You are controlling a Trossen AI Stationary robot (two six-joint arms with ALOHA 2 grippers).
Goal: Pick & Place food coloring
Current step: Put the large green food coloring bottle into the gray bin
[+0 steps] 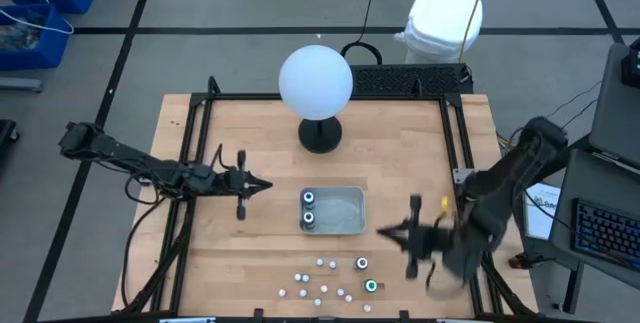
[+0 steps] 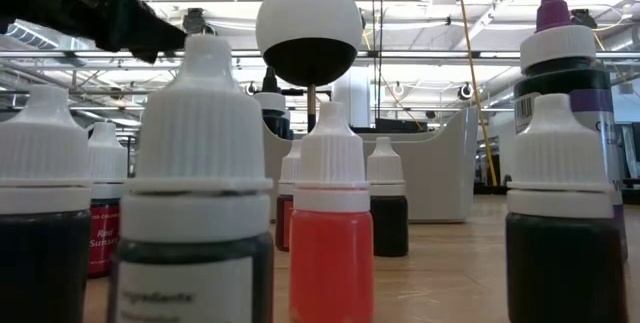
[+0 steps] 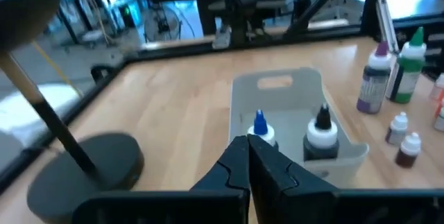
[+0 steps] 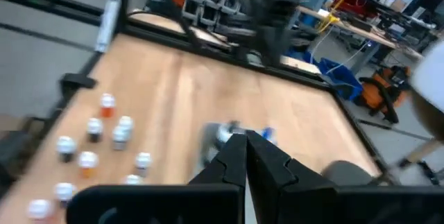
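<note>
Wooden desk (image 1: 250, 143) holds scattered food coloring (image 1: 330, 285). Both our end effectors, left (image 1: 262, 186) and right (image 1: 385, 231), are closed, empty. We should probably open wide before descending.

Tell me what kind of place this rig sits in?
Probably a robotics lab or workshop: a wooden table inside a black frame, blue parts bins on the floor, and a keyboard at a workstation alongside.
</note>
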